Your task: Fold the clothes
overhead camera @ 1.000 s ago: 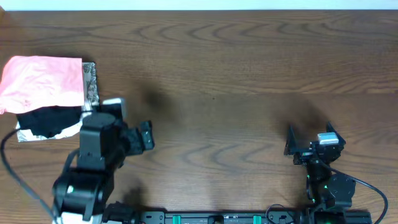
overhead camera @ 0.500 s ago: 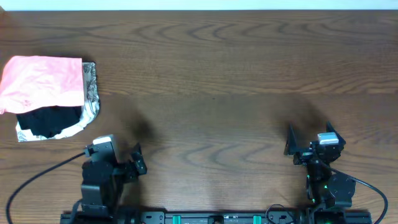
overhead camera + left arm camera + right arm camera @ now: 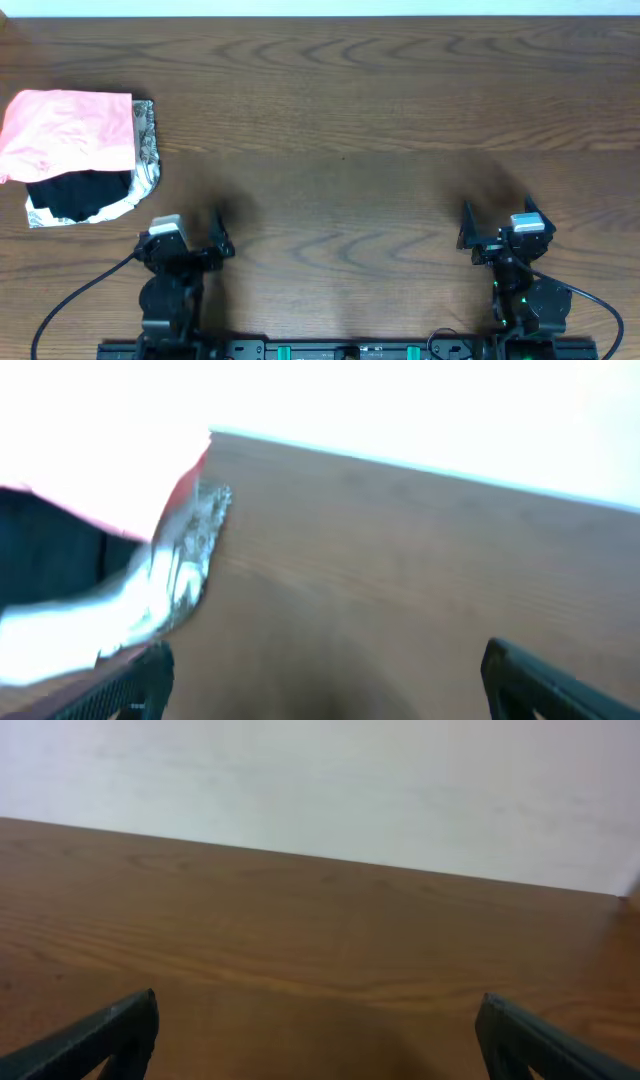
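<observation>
Pink T-shirt lies folded at the far left of the worktop, stacked on a black garment and a silvery cloth. Its long axis runs left-right. It sits ahead and to the left of my left pincer, near. My right pincer is well apart from it, so the left arm is nearer. Both pincers are spread wide with nothing between the fingers. Left wrist view is blurred, with the pile at its left edge. Folding looks finished to me.
</observation>
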`<state>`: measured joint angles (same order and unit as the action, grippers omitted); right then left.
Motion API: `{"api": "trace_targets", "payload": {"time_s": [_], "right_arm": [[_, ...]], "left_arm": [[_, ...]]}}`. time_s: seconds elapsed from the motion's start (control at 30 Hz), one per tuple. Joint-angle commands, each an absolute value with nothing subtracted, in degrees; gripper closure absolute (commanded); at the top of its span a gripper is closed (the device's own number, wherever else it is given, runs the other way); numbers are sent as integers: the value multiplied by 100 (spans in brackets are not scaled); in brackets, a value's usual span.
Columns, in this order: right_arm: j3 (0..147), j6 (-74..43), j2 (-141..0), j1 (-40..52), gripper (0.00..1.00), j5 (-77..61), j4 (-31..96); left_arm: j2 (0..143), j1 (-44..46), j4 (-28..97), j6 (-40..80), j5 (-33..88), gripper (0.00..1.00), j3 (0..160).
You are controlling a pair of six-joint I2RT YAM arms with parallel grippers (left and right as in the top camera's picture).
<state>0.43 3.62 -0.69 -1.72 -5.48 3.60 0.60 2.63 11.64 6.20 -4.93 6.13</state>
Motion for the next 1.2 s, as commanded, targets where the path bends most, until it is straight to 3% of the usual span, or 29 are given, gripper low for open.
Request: {"api": "trace_targets", "payload": {"time_s": [0.0,1.17], "right_arm": [[32,436,-27,-106,1,-491,384],[32,436,-27,-106,1,-491,384]], "left_arm": [[10,154,515,154,-567,2,187],[23,104,375,156,-366,2,23]]}}
